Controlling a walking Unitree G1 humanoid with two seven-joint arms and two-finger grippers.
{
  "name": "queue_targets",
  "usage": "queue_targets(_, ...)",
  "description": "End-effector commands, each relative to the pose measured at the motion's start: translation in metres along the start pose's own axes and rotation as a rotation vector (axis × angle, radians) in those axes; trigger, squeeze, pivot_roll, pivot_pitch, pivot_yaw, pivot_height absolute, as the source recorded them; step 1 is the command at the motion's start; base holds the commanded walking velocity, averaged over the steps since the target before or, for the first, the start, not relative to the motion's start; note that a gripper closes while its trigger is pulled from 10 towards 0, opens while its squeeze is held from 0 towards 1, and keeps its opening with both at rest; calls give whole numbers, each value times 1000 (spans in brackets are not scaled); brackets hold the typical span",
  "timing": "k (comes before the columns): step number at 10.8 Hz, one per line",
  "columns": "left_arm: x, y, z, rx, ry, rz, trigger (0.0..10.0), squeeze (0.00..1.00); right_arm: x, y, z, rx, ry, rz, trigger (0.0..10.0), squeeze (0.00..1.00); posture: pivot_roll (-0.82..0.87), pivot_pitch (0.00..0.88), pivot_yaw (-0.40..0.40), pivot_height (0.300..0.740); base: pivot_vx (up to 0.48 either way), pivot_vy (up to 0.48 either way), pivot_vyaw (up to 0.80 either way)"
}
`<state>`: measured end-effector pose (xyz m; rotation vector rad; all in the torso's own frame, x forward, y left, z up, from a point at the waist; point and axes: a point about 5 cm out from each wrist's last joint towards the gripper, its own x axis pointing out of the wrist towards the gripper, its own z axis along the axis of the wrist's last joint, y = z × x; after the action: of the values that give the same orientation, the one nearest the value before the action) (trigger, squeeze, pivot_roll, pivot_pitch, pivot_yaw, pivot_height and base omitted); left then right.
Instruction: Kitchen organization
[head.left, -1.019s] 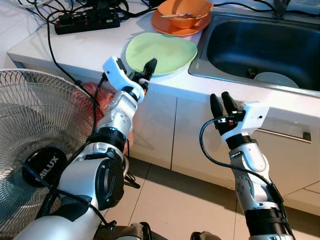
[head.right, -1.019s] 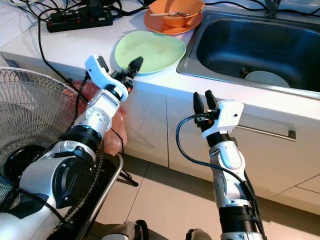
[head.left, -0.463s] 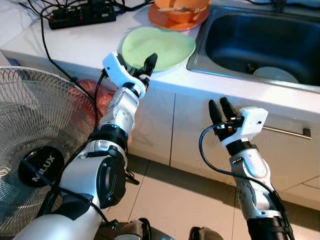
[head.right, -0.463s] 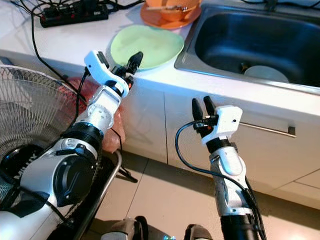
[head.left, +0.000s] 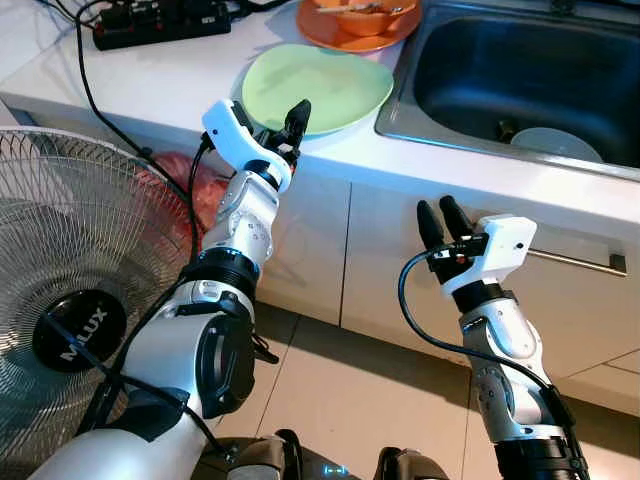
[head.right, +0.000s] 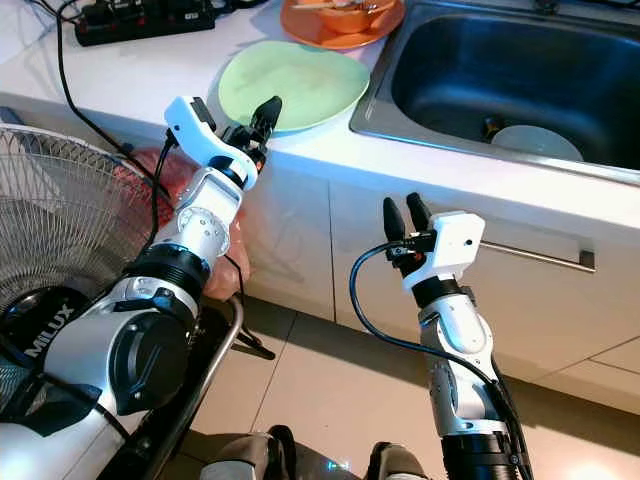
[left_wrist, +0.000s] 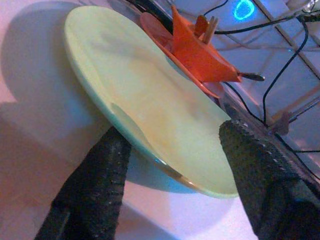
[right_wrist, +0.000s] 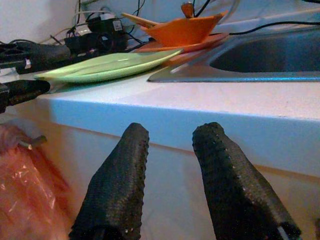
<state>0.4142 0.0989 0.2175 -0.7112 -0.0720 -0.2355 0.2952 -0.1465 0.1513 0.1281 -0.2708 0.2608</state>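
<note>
A pale green plate (head.left: 318, 86) lies flat on the white tabletop (head.left: 150, 80) in the upper middle of the left eye frame, its near rim close to the tabletop's front edge. The left hand (head.left: 297, 118) reaches up from the lower left and sits right at that near rim; in the left wrist view its two black fingers (left_wrist: 95, 190) are spread apart, one just under the plate's edge and the other beside the rim, with the plate between them and not yet pinched. Above the green plate, at the top edge of the frame, an orange plate (head.left: 352, 38) carries an orange bowl (head.left: 366, 17), its rim just beside the green plate's far edge. A black power strip (head.left: 160, 20) with trailing cables sits on the tabletop in the upper left. A steel sink (head.left: 530, 80) takes up the upper right, with a pale dish (head.left: 547, 143) lying in its basin. The right hand (head.left: 441, 222) is held upright in the lower right of the frame, in front of the white cabinet (head.left: 400, 270) below the tabletop and well apart from the green plate; its fingers stand slightly parted and hold nothing. A standing fan (head.left: 75, 290) fills the left side, with a reddish plastic bag (head.left: 185, 185) behind its grille.
</note>
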Motion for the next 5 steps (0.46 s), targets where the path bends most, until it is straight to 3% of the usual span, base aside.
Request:
queue_targets(1,-7,11,-23,-18,91,49,0,0,-1,0,1,-7,5,1,10000,0,-121,206,54,740,0,0,0)
queue_targets(5,-11,20,-24,-26,84,75,0,0,4,2,0,-3,4,4,10000,0,-86,196,65,740,0,0,0)
